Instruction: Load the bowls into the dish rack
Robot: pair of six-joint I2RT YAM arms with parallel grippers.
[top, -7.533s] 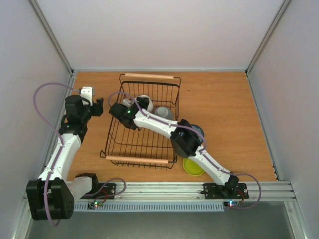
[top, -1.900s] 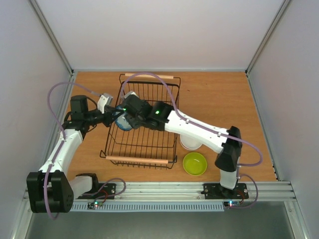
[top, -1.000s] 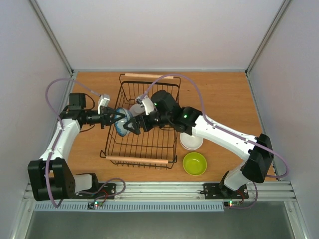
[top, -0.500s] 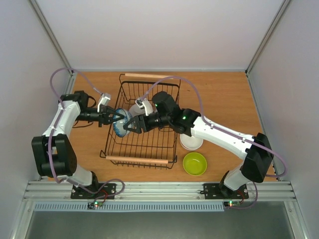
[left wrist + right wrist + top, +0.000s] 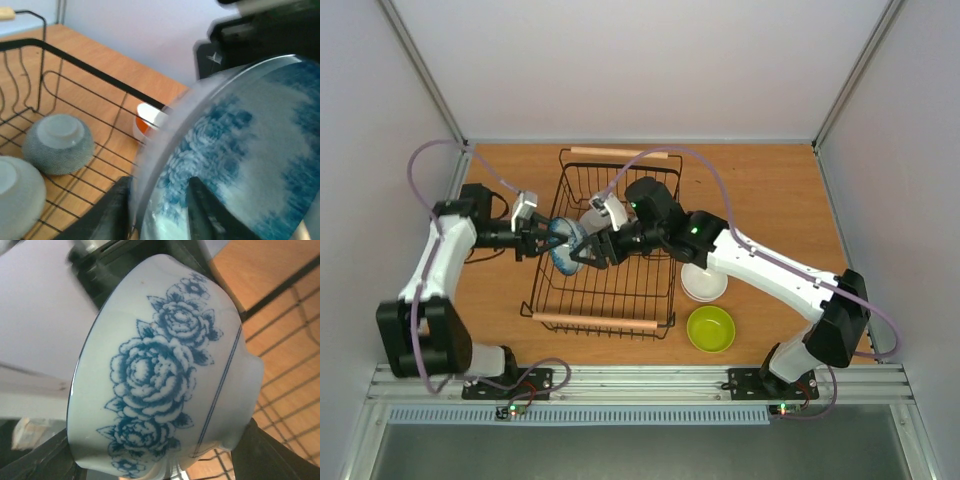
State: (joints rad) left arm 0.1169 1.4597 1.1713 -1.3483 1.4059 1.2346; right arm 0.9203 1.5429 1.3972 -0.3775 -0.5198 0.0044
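— Wooden table [image 5: 770, 200] between pale walls. What stands on it?

— A black wire rack [image 5: 620, 290] with two wooden handles, on the left half. Just right of it is a white bowl [image 5: 704, 284], and nearer to us a green bowl [image 5: 711, 329]. Both are on the table, outside the rack.

— And the two arms?

— They meet over the left part of the rack. Between them hangs a flowered bowl [image 5: 565, 246], white with blue roses. It is tilted on its side, in the air, not touching the wires.

— Who holds it?

— The right gripper [image 5: 588, 250] grasps it; its dark fingers [image 5: 262, 455] sit on both sides of the bowl. The left gripper [image 5: 545, 240] has one of its fingers [image 5: 116, 212] outside the rim and the other inside. If it presses, I cannot tell; the view is blurred.

— Is something already in the rack?

— Yes, a grey bowl [image 5: 59, 143] and a pale bowl [image 5: 17, 192], both upside down on the bottom wires. A white bowl with an orange patch [image 5: 146, 121] shows behind the rim wire; inside or outside, I cannot tell.
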